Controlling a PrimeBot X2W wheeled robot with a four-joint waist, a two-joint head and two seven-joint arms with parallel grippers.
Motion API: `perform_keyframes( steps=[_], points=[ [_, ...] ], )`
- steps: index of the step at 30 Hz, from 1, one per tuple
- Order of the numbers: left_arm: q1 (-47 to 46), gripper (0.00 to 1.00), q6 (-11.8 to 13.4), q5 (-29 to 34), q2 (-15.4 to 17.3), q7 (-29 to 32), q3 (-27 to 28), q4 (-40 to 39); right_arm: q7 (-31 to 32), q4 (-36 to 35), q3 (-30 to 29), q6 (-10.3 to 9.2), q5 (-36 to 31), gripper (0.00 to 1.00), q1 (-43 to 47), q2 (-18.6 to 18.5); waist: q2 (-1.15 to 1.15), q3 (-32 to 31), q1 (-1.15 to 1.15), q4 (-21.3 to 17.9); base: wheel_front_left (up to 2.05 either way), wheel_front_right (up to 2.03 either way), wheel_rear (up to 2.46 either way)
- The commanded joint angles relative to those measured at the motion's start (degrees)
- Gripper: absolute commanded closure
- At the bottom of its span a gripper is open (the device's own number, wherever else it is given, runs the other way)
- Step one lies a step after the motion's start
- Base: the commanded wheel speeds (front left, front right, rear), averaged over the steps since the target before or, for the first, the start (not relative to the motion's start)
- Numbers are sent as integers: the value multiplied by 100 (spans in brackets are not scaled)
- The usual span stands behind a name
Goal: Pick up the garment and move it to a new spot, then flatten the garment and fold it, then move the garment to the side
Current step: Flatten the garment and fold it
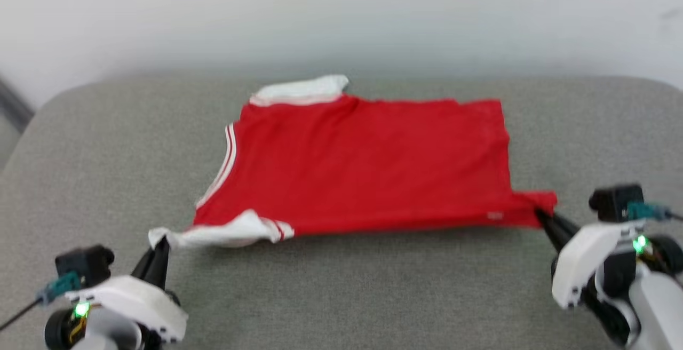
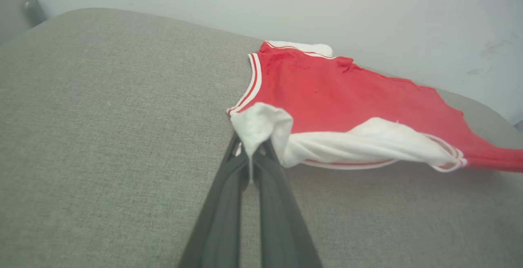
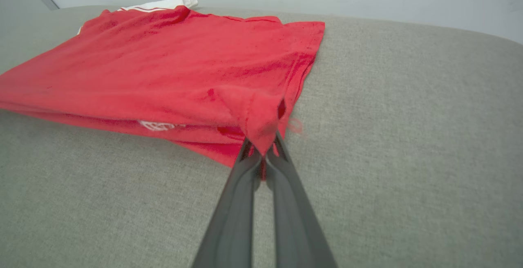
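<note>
The garment [image 1: 363,168], a bright red jersey with white-and-red striped trim, lies spread on the grey cushion [image 1: 347,296], folded over so its near edge runs left to right. My left gripper [image 1: 159,244] is shut on the white sleeve at the near left corner [image 2: 257,127]. My right gripper [image 1: 540,212] is shut on the red hem corner at the near right [image 3: 261,125]. The fabric is pulled taut between both grips. In the left wrist view the garment [image 2: 347,96] stretches away to the right; in the right wrist view the garment [image 3: 163,63] stretches to the left.
The grey cushion [image 2: 102,137] has rounded corners and ends at a pale wall [image 1: 341,14] behind. Bare fabric surface lies to the left, right and near side of the garment [image 3: 408,137].
</note>
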Motion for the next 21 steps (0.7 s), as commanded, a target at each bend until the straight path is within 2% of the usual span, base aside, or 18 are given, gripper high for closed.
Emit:
perform_keyframes(
  steps=[1,7,12,16,21],
  points=[
    [175,100,116,-48,66,18,55,-166,61,-116,-102,-8,-66,100,229,-11,0,-229,3,12,0,0,0],
    [1383,100,867,-287,401,285,235,-1549,776,-1311,-824,-9,-371,100,1715,272,0,-450,3,4,0,0,0],
    [1917,100,1185,-341,720,473,334,-2354,1456,-2237,-1284,-8,-537,100,2445,589,0,-447,3,-18,0,0,0],
    [1703,100,1182,-329,758,603,308,-2585,1910,-2514,-1416,-7,-627,100,2457,799,0,-387,3,-39,0,0,0],
    [1051,100,916,-295,574,833,88,-2268,2235,-2304,-1345,-6,-706,100,1893,886,0,-167,3,-120,0,0,0]
  ],
)
